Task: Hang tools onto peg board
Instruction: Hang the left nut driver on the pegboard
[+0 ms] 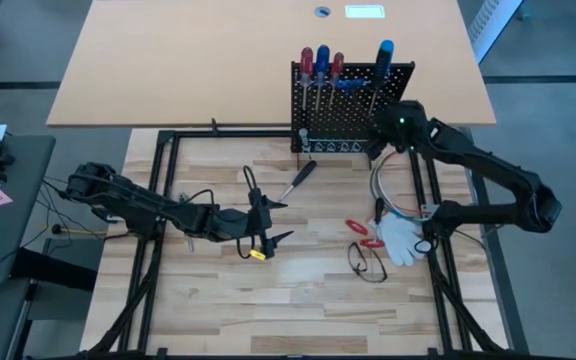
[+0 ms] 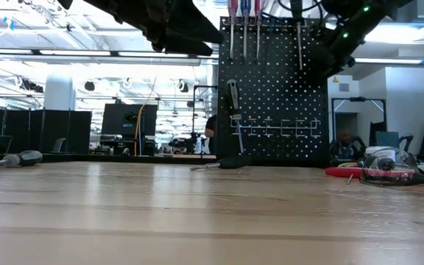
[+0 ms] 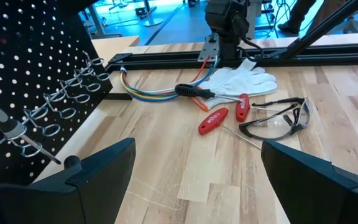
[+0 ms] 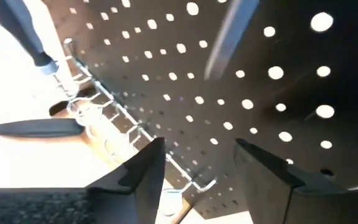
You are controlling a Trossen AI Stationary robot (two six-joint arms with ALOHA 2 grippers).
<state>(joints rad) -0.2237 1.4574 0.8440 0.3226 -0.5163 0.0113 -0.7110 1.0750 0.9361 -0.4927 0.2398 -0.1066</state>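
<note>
The black peg board [image 1: 353,105] stands upright at the table's far edge. Three screwdrivers with red and blue handles [image 1: 322,62] hang side by side from its top, and a blue-handled one [image 1: 384,52] hangs further right. A grey tool [image 2: 232,99] sits in the left end of the ring row [image 4: 114,109]. My right gripper [image 4: 197,168] is open just in front of the board, below the blue-handled screwdriver's shaft [image 4: 225,31], with nothing between its fingers. A black-handled screwdriver [image 1: 300,178] and two red-handled hex keys lie flat on the table. My left gripper [image 3: 194,168] waits open mid-table.
A white glove [image 3: 241,81] lies beside the hex keys with a dark-handled tool [image 3: 194,91] at its edge, and safety glasses [image 3: 278,119] lie nearer. A coloured cable bundle [image 3: 154,93] runs along the table by the board. Another screwdriver [image 2: 13,158] lies far left in the low view.
</note>
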